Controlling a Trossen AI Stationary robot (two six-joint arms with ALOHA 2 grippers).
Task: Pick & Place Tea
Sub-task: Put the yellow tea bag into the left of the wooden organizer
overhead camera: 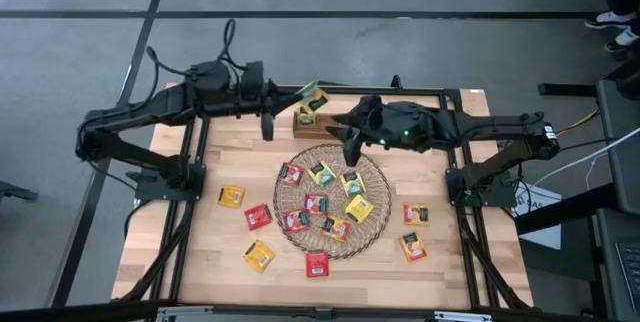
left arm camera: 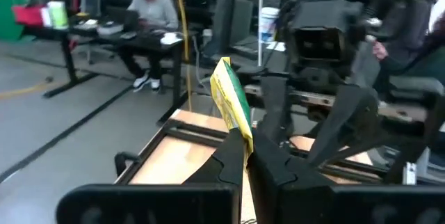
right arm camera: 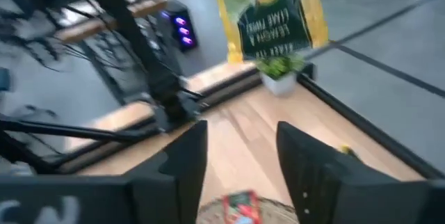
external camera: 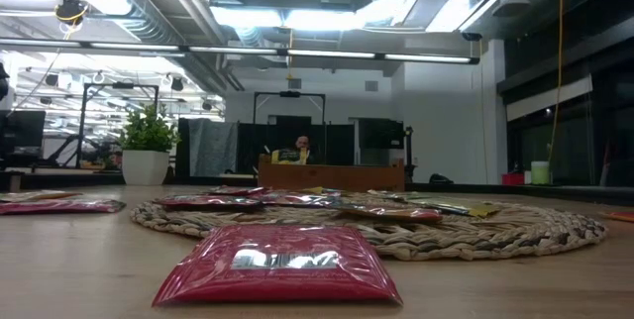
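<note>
Mid-carry step: my left gripper (left arm camera: 245, 137) is pinched tight on one yellow-green tea sachet (left arm camera: 231, 101), held up in the air just behind the wooden tea box (overhead camera: 312, 123), which sits at the far edge of the round wicker mat (overhead camera: 372, 224). In the high view that sachet (overhead camera: 312, 95) hangs right above the box, but I judge this as the handover stage of pick and place

Next move, my guess: bring my two grippers together in the air, close the right one on the sachet, then let go with the left. It's held edge-on and tilted

My right gripper (overhead camera: 351, 151) hovers over the mat's far rim, just beside the box, fingers (right arm camera: 182, 160) spread apart with nothing between them. It's close to my left one, so collision risk as they come together; the right wrist view shows the held sachet (right arm camera: 272, 17) right ahead

Rest of the tea: several sachets on the mat, more scattered on the table (overhead camera: 200, 262) around the mat's left, right and near sides, e.g. a red sachet (external camera: 280, 263) just off the near rim

Beyond the mat: potted plant (external camera: 147, 142), and a person at a desk (left arm camera: 149, 15) in the room, not in the way
</note>
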